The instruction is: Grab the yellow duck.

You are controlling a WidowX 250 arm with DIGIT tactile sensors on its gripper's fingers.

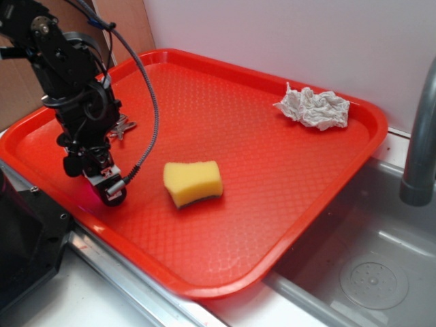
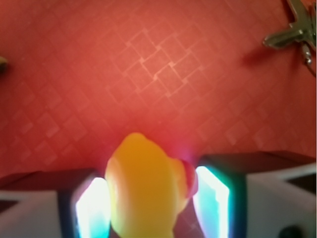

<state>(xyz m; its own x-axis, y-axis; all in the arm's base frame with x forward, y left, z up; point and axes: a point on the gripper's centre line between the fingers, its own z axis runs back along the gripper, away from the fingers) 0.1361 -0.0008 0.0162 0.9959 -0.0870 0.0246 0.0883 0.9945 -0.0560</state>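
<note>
Wrist view: yellow duck (image 2: pixel 143 188) sits upright between the gripper (image 2: pixel 148 203) fingers, both pads close against its flanks, apparently gripping it, over red tray (image 2: pixel 158 74).

A yellow-orange duck (image 2: pixel 143 191) showed against a red, diamond-embossed tray (image 1: pixel 272 184), alongside a yellow sponge (image 1: pixel 193 181) with dark underside, white crumpled tissue (image 1: pixel 313 107) and a black gripper (image 1: pixel 102 178).
</note>
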